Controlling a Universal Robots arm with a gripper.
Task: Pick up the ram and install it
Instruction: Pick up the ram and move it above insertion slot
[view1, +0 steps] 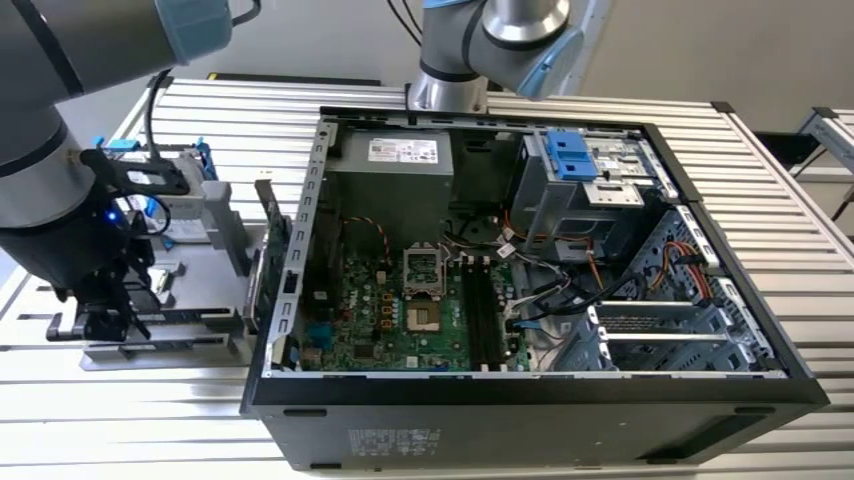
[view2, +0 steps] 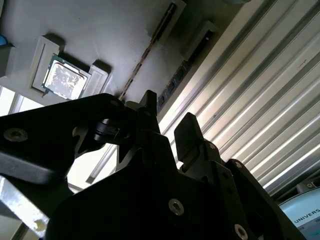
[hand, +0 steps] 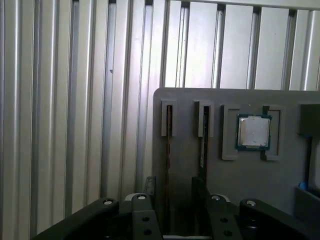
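poised over the grey parts tray (hand: 240, 192) with gripper (hand: 174, 184) spread and holding nothing, fingers (hand: 198, 187) either side of the ram (hand: 168, 131) standing on edge in its slot, beside the lidless computer case (view1: 534, 420).

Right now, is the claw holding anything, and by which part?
Nothing is held. The claw is open, hovering by the ram, which stands on edge in the gray tray.

In the exterior view the arm (view1: 40, 150) fills nine to eleven o'clock: silver-grey tubing, black bands, pale blue joint caps (view1: 194, 25). Its silver base joint (view1: 461, 45) stands at twelve o'clock. A black cable (view1: 151, 105) loops beside the wrist. In both wrist views the gripper (hand: 173, 181) is matte black, dotted with socket-head screws (hand: 107, 202).
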